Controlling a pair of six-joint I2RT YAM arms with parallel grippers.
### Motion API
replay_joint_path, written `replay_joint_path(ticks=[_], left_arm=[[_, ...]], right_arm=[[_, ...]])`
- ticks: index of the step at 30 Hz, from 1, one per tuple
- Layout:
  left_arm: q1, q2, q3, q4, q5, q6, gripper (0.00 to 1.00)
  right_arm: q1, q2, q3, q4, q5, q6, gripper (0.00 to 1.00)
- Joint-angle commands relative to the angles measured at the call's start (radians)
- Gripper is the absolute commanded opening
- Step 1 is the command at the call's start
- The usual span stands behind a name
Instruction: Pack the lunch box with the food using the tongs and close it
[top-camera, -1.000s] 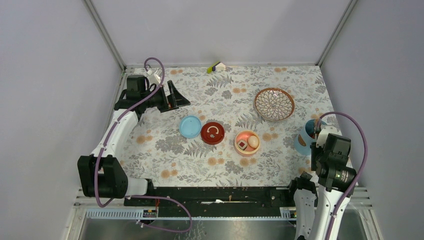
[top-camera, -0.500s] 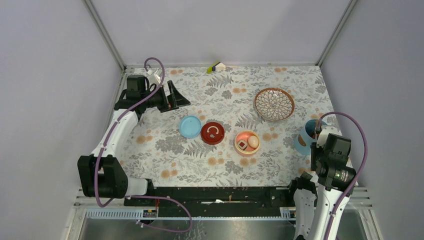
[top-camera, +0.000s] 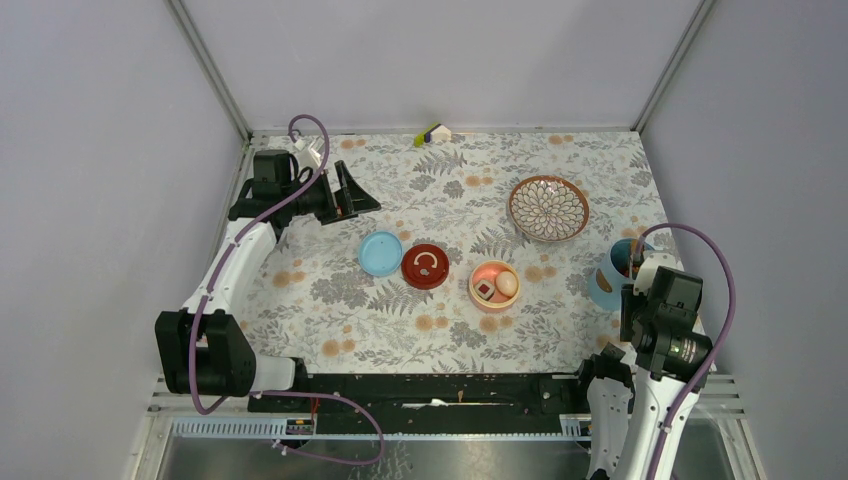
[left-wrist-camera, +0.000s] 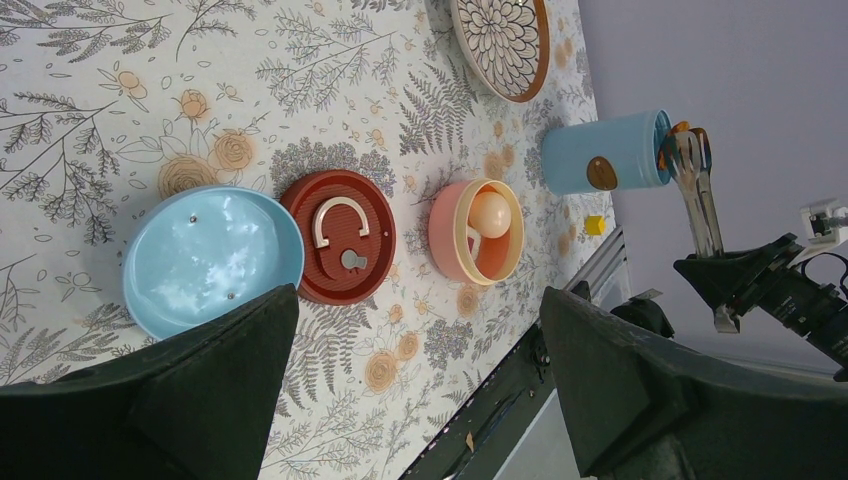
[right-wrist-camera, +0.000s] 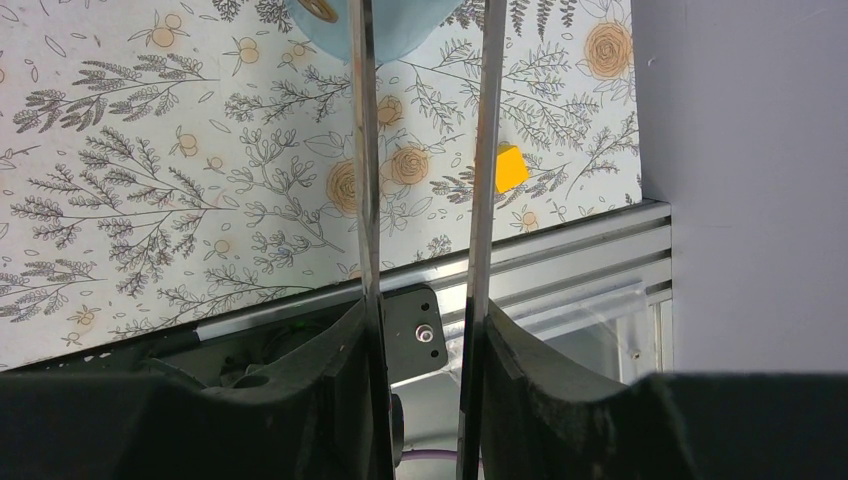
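Note:
The salmon-pink bowl (top-camera: 494, 285) of the lunch box holds a white egg-like piece (top-camera: 507, 283) and a dark red-brown chunk (top-camera: 485, 290). Left of it lie a red lid (top-camera: 426, 266) and the light-blue disc (top-camera: 380, 253). The light-blue shell (top-camera: 608, 277) stands upright at the right. My right gripper (right-wrist-camera: 425, 320) is shut on the tongs (right-wrist-camera: 487, 120), whose two arms reach to the shell (right-wrist-camera: 400, 25). In the left wrist view the tongs (left-wrist-camera: 702, 195) end at the shell's mouth (left-wrist-camera: 662, 148). My left gripper (top-camera: 350, 195) hangs open and empty at the back left.
The brown-rimmed patterned dish (top-camera: 548, 208) stands empty at the back right. A small orange-yellow cube (right-wrist-camera: 511, 168) lies on the cloth near the front right edge. A small green and white object (top-camera: 432, 133) sits at the back wall. The metal frame rail (right-wrist-camera: 560, 255) runs along the near edge.
The right wrist has stayed in place with the tongs still in its grip. The left arm has not moved.

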Motion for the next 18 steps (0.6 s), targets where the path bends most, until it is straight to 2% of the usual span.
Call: replay_joint_path(ticks=[1,13,18], left_arm=[[0.006,-0.008,0.004,0.046,0.031,-0.004,0.99],[0.006,-0.005,0.008,0.046,0.035,-0.007,0.99],[0.006,-0.003,0.011,0.047,0.037,-0.008,0.99]], right_arm=[[-0.009,0.016,0.046,0.007,-0.022,0.017,0.43],[-0.017,0.025,0.075,0.003,-0.052,0.019,0.45],[-0.017,0.086,0.165,0.021,-0.117,0.015,0.44]])
